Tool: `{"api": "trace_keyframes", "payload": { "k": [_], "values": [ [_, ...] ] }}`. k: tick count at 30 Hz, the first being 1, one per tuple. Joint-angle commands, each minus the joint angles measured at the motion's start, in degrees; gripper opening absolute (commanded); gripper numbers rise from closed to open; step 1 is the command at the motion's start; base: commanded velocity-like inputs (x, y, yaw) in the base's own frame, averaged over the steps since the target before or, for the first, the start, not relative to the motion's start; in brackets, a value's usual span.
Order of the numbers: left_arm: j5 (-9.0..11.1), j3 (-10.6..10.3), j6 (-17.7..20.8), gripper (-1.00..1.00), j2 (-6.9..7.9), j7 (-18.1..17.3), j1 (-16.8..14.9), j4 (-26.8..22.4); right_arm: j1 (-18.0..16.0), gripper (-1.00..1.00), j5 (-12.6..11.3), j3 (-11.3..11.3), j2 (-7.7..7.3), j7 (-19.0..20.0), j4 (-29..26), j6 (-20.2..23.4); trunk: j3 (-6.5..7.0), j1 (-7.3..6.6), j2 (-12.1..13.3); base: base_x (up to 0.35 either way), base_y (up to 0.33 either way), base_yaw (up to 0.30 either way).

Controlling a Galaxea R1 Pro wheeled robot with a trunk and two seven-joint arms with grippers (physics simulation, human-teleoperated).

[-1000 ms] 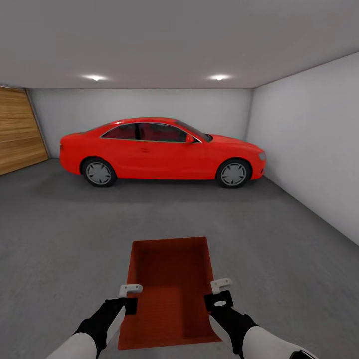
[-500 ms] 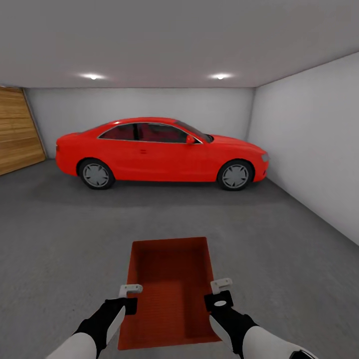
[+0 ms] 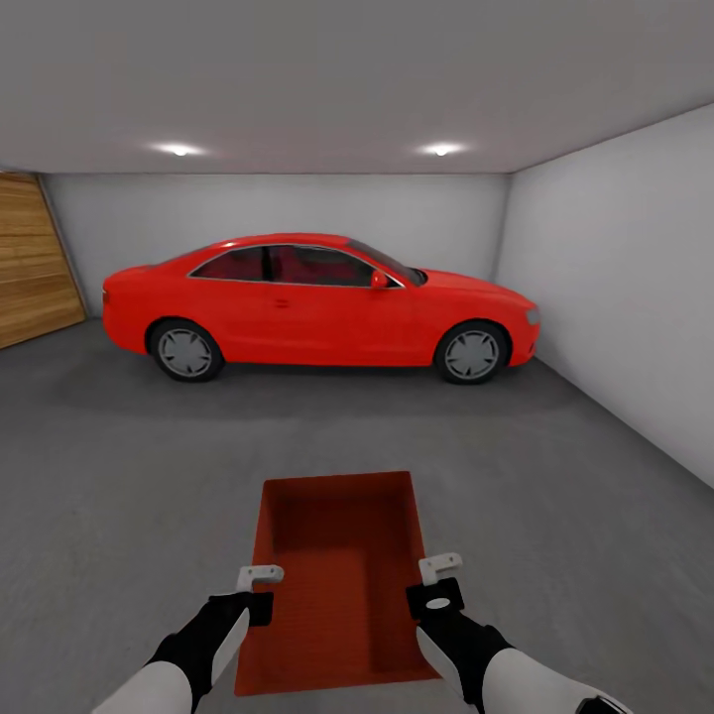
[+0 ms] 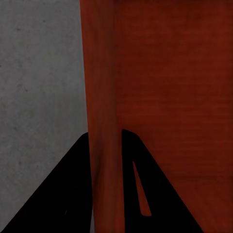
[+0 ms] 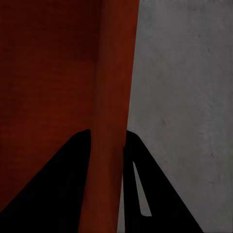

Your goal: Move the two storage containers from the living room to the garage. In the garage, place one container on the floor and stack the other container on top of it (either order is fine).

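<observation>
— What did the robot carry into the garage?
— One storage container (image 3: 339,580), held over the floor (image 3: 119,496), left hand (image 3: 260,577) and right hand (image 3: 439,572) each clamped on a side wall, facing the red car (image 3: 317,307).
— Next?
— Likely lowering it flat, then releasing.

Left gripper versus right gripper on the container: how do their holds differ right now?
The left gripper pinches the storage container's left wall; the right gripper pinches its right wall. In the head view the right sits slightly farther forward than the left. Both straddle a wall, one finger inside and one outside, above the grey floor.
</observation>
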Motion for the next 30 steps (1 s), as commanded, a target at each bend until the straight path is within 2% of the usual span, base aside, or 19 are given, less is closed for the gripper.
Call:
{"api": "trace_keyframes", "payload": {
  "k": [1,19,30],
  "values": [
    [-0.6,0.3,0.4,-1.00,-0.05,0.3,0.0,-0.2,0.0,-1.00,-0.7,-0.1,0.23,0.6,-0.8,0.4,-0.03,0.05,0.0,0.321,0.000,0.000],
    [-0.6,0.4,0.4,-1.00,-0.05,0.3,0.0,-0.3,0.0,-1.00,-0.7,-0.1,0.23,0.6,-0.8,0.4,-0.03,0.05,0.0,0.318,0.000,0.000],
    [-0.6,0.4,0.4,-1.00,-0.05,0.3,0.0,-0.6,0.0,-1.00,-0.6,-0.1,0.23,0.6,-0.8,0.4,-0.03,0.05,0.0,0.055,0.000,0.000]
  ]
}}
